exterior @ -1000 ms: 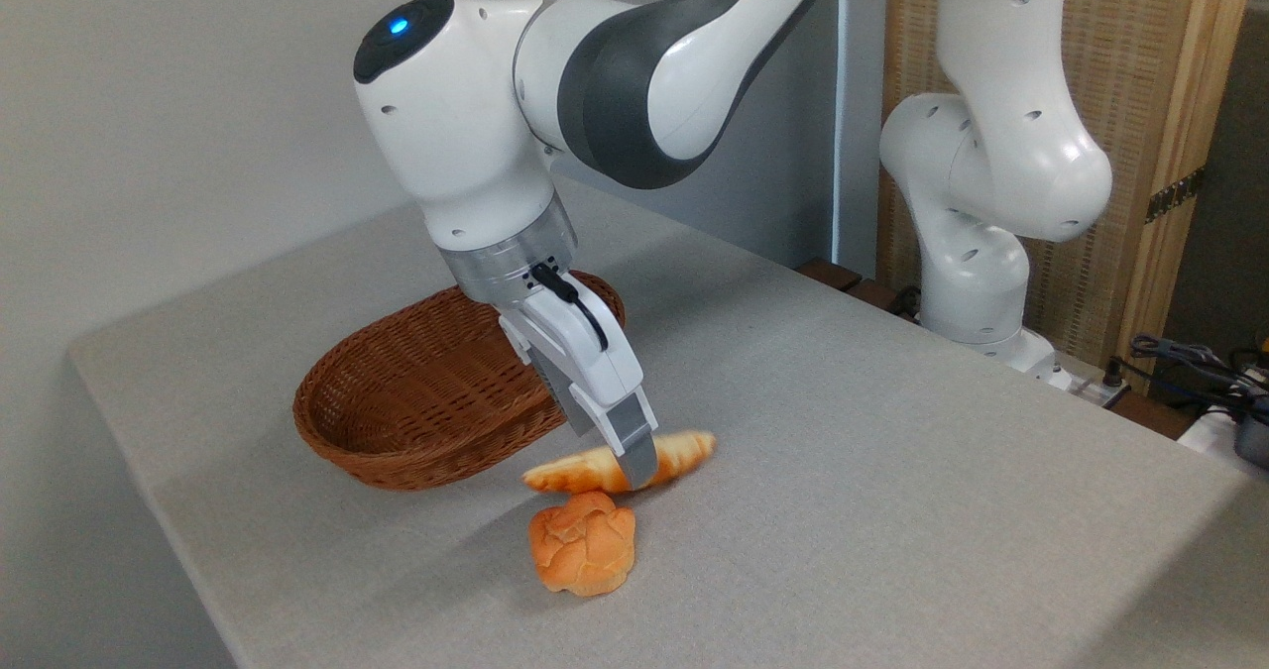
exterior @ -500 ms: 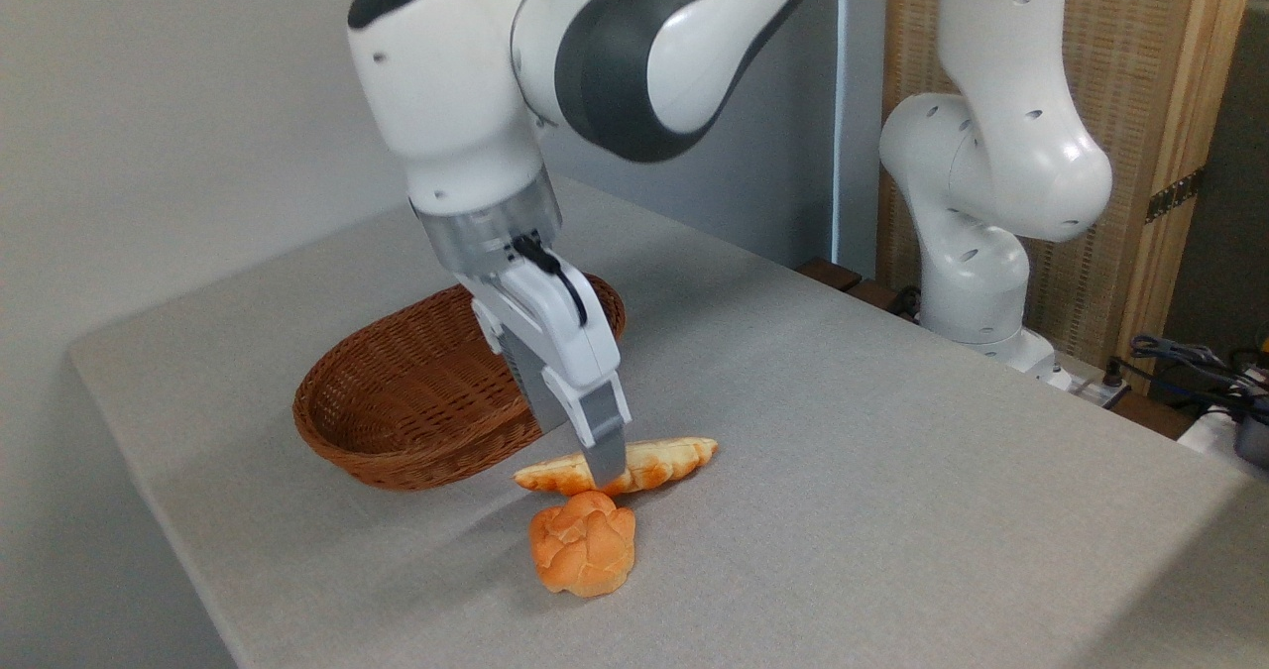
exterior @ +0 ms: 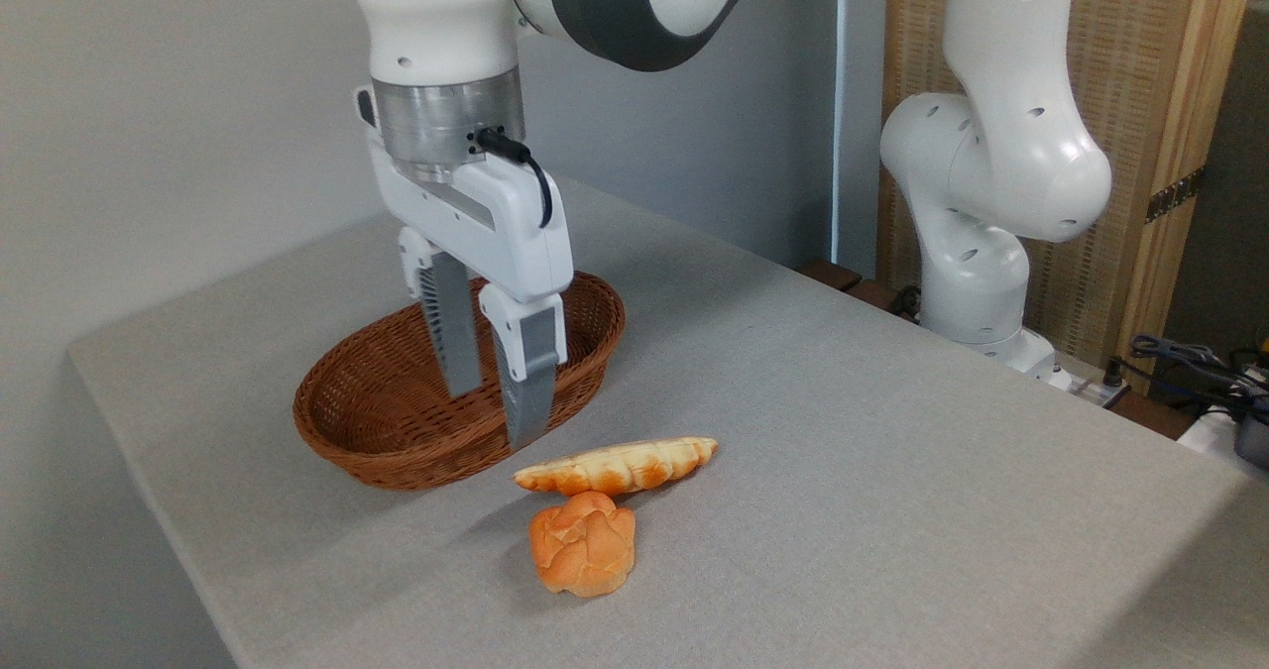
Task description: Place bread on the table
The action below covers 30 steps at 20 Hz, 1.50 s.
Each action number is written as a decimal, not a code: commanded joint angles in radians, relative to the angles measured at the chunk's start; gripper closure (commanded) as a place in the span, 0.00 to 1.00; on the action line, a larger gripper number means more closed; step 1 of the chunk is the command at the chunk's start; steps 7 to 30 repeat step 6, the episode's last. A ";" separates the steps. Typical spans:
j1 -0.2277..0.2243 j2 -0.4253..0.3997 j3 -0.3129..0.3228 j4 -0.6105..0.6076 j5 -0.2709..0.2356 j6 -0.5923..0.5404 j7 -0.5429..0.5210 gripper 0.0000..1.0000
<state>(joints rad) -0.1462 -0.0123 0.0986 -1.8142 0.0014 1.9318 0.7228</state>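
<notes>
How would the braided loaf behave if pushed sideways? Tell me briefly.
The bread lies flat and long on the table, so it would probably slide or pivot, not roll. It nearly touches the orange bun, so it may nudge it. Its ridged crust looks grippy rather than slippery.

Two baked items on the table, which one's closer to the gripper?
The long pale braided bread, just below-right of the open gripper; the round orange bun lies nearer the camera.

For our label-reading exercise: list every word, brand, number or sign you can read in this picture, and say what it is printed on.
None can be read.
The claw, the bread, the bun, the basket and the table show no print.
The robot arm's casing shows only small dark dots, no letters.
</notes>
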 commanded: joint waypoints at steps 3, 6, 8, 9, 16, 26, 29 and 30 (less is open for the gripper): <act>-0.007 -0.009 -0.014 -0.004 0.011 0.038 -0.103 0.00; -0.006 -0.008 -0.008 -0.004 0.006 0.035 -0.117 0.00; -0.006 -0.008 -0.008 -0.004 0.006 0.035 -0.117 0.00; -0.006 -0.008 -0.008 -0.004 0.006 0.035 -0.117 0.00; -0.006 -0.008 -0.008 -0.004 0.006 0.035 -0.117 0.00; -0.006 -0.008 -0.008 -0.004 0.006 0.035 -0.117 0.00; -0.006 -0.008 -0.008 -0.004 0.006 0.035 -0.117 0.00; -0.006 -0.008 -0.008 -0.004 0.006 0.035 -0.117 0.00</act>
